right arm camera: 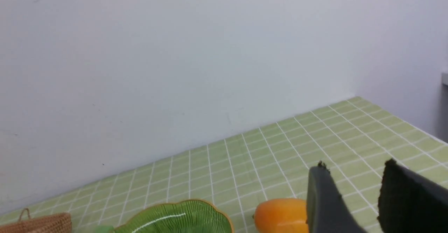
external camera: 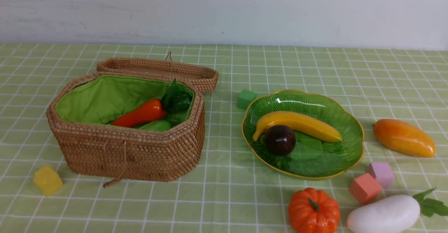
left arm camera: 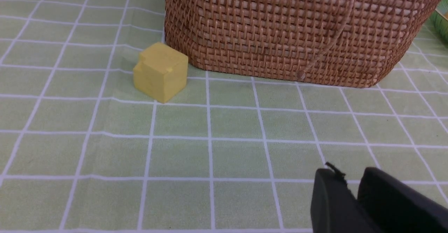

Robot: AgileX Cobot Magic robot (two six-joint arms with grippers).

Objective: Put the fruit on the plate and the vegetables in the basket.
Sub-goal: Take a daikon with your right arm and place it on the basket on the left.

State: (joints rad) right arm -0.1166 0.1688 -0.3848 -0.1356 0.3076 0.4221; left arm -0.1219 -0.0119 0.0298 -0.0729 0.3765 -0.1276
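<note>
Basket [external camera: 129, 156], 9 o'clock on table [external camera: 224, 191]: carrot [external camera: 140, 114] and cucumber [external camera: 157, 125] inside. Left gripper [left arm camera: 358, 198] low beside it, empty; fingers close together, fully clenched or not: cannot tell. Plate [external camera: 315, 100], 3 o'clock: banana [external camera: 301, 122] and mangosteen [external camera: 280, 139] on it. Mango [external camera: 402, 137] at plate's 3 o'clock, pumpkin [external camera: 313, 212] at 6, radish [external camera: 383, 214] at 5, all unsorted. Likely step: mango. Right gripper [right arm camera: 357, 198] near it, jaws apart, empty; needs descent, grip across narrow width. Front view lacks arms; only wrist views show grippers.

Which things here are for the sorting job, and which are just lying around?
For the job: basket, plate, banana, mangosteen, mango, carrot, cucumber, pumpkin, radish.
Just lying about: green cube, yellow cube, pink cube, purple cube.
</note>
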